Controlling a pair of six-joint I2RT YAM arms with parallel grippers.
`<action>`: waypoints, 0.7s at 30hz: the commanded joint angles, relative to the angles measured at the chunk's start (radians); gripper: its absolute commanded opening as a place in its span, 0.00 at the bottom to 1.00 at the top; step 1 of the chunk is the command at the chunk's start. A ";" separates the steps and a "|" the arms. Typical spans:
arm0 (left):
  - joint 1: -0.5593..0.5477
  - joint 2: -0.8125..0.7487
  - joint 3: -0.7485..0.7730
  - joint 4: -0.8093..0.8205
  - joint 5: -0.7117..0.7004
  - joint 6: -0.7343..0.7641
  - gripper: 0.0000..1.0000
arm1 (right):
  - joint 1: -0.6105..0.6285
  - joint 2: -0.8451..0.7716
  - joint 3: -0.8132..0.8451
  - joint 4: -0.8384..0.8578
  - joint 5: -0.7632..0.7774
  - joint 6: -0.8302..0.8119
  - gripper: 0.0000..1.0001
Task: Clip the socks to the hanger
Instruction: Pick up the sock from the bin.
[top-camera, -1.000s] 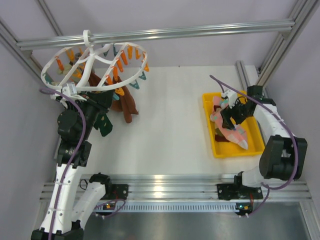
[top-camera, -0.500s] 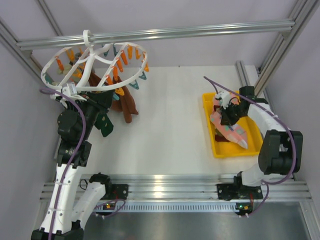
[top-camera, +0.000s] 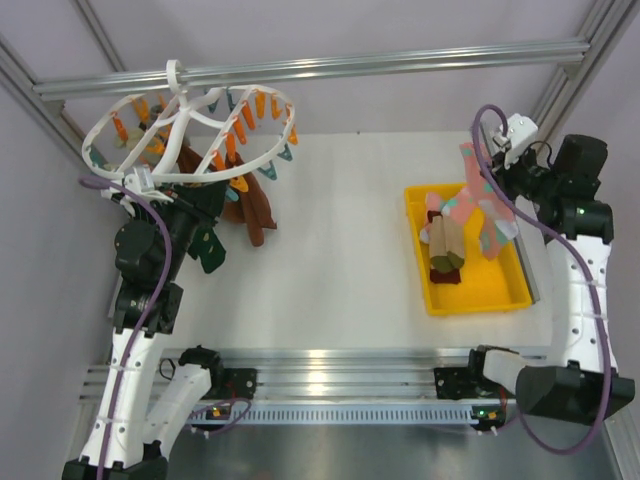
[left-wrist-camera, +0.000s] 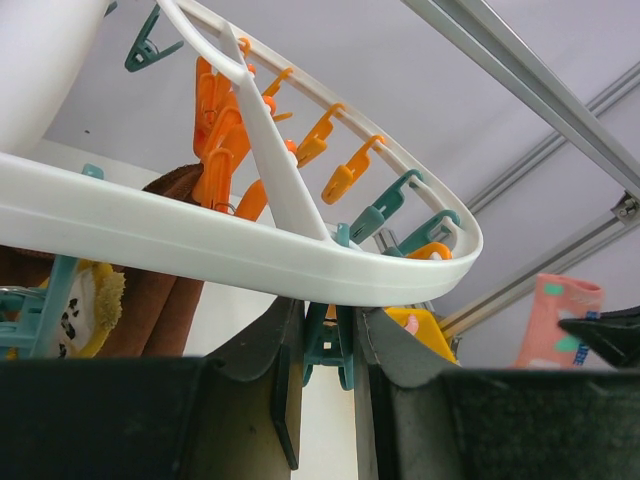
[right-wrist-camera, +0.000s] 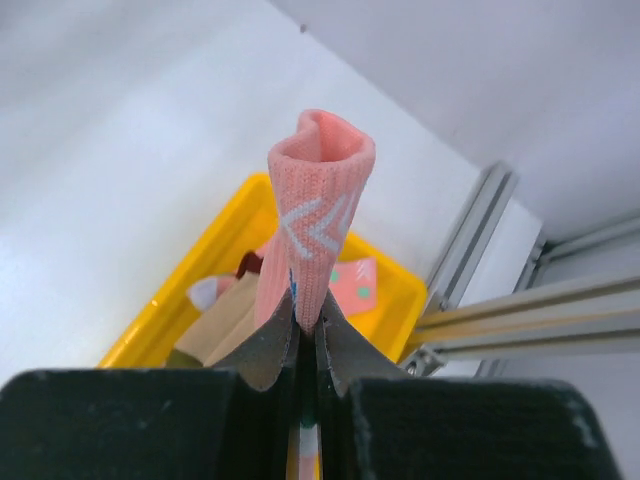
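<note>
Held high at the right of the frame: pink sock, pinched near its cuff by the right gripper, jaws clamped tight on the fabric, above the yellow tray holding the other socks. At upper left, left gripper closed around a teal clip under the hanger. Best carried across high, cuff offered squarely to that clip's mouth, without swing.
</note>
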 joint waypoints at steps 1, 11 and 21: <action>0.012 0.011 0.004 -0.002 -0.034 -0.019 0.00 | 0.042 -0.079 0.017 0.190 -0.053 0.122 0.00; 0.012 0.022 0.020 0.017 -0.012 -0.036 0.00 | 0.638 -0.228 -0.302 0.692 0.471 -0.254 0.00; 0.012 0.028 0.018 0.024 0.031 -0.089 0.00 | 1.013 -0.095 -0.431 1.076 0.714 -0.356 0.00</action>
